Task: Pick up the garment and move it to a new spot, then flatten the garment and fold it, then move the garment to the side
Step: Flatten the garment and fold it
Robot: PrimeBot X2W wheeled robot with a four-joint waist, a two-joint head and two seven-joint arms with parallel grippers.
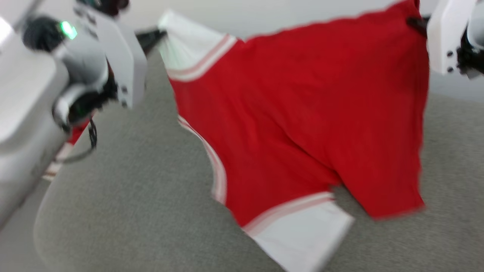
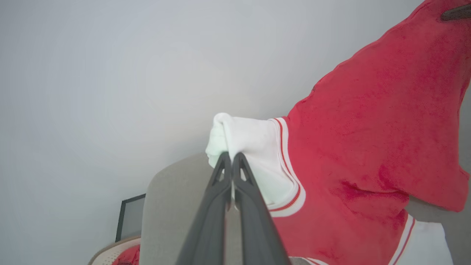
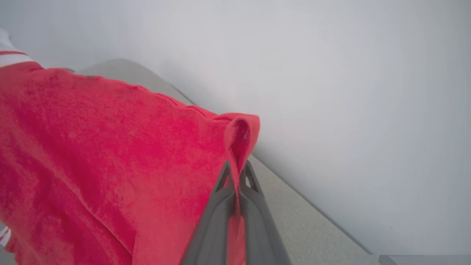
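Here the left end effector [image 2: 232, 157] is clamped on the white sleeve end [image 2: 254, 143]. The shirt [image 1: 302, 113] hangs spread in the air, its lower sleeve trailing on the grey padded surface [image 1: 132, 211]. The right end effector [image 3: 237, 167] pinches a red hem corner [image 3: 241, 129]. This two-point hold probably serves to carry it across and lay it flat.

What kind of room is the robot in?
Probably a home-like room, maybe a living room: a grey cushioned seat, a plain pale wall, and a red garment held up for folding.
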